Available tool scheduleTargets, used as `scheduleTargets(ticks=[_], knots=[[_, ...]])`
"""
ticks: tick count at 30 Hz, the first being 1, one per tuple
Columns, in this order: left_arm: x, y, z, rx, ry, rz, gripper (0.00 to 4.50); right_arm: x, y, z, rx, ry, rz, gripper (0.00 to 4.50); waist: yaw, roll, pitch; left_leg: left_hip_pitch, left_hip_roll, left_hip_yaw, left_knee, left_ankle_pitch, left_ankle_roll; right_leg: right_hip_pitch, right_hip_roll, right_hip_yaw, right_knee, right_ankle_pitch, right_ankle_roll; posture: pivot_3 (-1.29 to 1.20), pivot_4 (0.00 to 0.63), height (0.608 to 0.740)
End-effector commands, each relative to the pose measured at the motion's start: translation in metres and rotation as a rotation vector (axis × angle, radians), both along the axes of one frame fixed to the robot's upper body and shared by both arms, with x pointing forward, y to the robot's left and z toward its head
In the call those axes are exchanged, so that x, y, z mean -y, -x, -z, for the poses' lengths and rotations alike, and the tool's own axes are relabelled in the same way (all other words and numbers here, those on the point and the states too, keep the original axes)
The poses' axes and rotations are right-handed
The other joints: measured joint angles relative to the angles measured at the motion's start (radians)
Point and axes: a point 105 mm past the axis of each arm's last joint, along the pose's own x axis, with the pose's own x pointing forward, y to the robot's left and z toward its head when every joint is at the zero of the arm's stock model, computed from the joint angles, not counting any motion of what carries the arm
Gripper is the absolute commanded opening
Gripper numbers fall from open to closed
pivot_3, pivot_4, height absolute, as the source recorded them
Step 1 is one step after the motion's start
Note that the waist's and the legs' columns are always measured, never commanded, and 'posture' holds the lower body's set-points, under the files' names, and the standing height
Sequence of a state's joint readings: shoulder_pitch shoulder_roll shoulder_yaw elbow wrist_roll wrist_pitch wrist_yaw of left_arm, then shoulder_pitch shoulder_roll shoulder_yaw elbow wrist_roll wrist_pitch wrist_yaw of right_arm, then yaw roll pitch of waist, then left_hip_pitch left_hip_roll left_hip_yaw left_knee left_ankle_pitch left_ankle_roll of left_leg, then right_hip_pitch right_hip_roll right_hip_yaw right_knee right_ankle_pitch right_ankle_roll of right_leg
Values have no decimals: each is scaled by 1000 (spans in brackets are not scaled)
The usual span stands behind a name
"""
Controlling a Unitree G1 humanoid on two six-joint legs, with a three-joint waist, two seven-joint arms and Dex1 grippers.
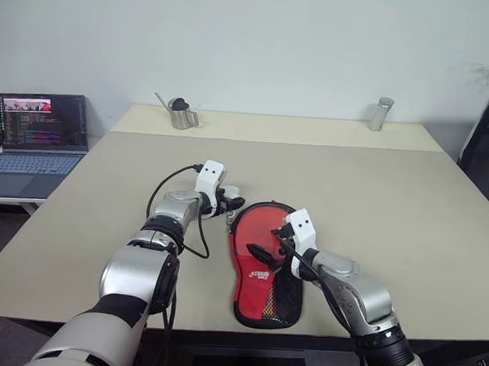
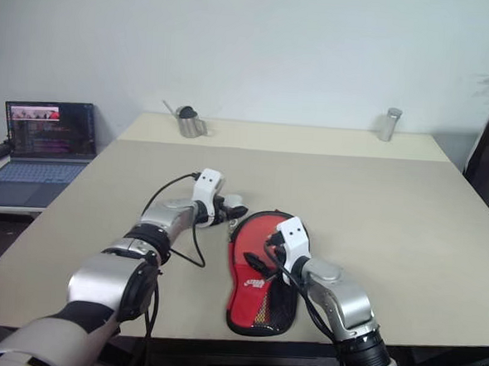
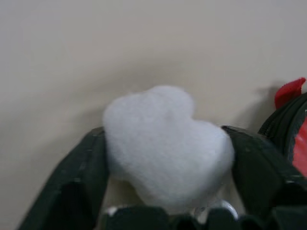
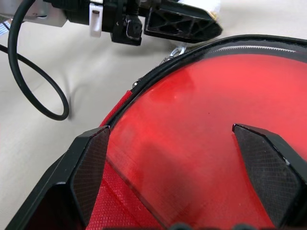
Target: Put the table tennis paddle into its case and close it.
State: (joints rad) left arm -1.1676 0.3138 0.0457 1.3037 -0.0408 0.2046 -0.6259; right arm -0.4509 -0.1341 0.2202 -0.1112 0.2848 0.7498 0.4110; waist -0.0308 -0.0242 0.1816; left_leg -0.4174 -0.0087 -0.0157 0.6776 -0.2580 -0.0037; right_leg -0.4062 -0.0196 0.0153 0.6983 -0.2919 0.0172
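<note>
Now, table tennis paddle (image 4: 206, 100): glossy red face lying flat inside the black zipper rim (image 4: 249, 47), apparently seated in the pouch already; handle hidden under the fabric.
Case (image 1: 254, 293): flat on the counter (image 1: 393, 200), red logo-and-mesh side up, round end pointing away, narrow end near the front edge; probably laid that way so the zip track faces both arms.
Left end effector (image 1: 232, 203): just beside the case's round end, closing on a white fluffy puff (image 3: 165, 143), one black finger at each side of it.
Puff: looks like the zipper's pull charm, with a small metal ring (image 4: 178, 49) next to it at the rim; link between them too small to confirm.
Right end effector (image 4: 187, 139): released, fingers spread wide above the red face, grasping nothing; likely poised to press the case down so that it doesn't slide when the zip is drawn.
Step in hand: closing, by the look of it; insertion seemingly done, rim gaping at the round end.
Risk: soft puff slipping from the grip, or the whole case dragging along unless pinned.
Background: laptop (image 1: 40, 137) off to the left, metal pitcher (image 1: 181, 113) and cup (image 1: 381, 113) at the far edge, well apart from the work.
</note>
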Motion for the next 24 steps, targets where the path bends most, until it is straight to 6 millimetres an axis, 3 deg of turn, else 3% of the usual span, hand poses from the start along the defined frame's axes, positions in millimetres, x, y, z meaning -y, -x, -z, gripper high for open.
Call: scheduleTargets(ticks=[1,5,8,12,17,24], knots=[[-2,3,3,-9,4,25,2473,2,-1,-13,54,-20,9,4500,0,0,0,0,0,0,0,0,0,0,0,0,0,0,0,0,150,740],[-16,3,-5,17,80,-2,1136,7,3,-7,29,-28,12,4500,0,0,0,0,0,0,0,0,0,0,0,0,0,0,0,0,150,740],[-22,5,-18,58,183,11,473,10,3,6,5,-7,32,4500,-4,0,0,0,0,0,0,0,0,0,0,0,0,0,0,0,150,740],[-18,11,-28,100,249,83,362,11,1,17,-12,33,49,4500,-1,0,0,0,0,0,0,0,0,0,0,0,1,0,0,0,150,740],[3,17,-40,138,268,196,362,16,-1,34,-64,106,55,4500,2,-6,-4,1,0,0,1,0,0,1,0,0,1,0,0,0,150,740],[38,14,-38,181,11,335,361,17,4,51,-108,186,38,4500,2,-11,-10,2,0,-1,1,0,0,2,0,0,2,0,0,0,150,740]])
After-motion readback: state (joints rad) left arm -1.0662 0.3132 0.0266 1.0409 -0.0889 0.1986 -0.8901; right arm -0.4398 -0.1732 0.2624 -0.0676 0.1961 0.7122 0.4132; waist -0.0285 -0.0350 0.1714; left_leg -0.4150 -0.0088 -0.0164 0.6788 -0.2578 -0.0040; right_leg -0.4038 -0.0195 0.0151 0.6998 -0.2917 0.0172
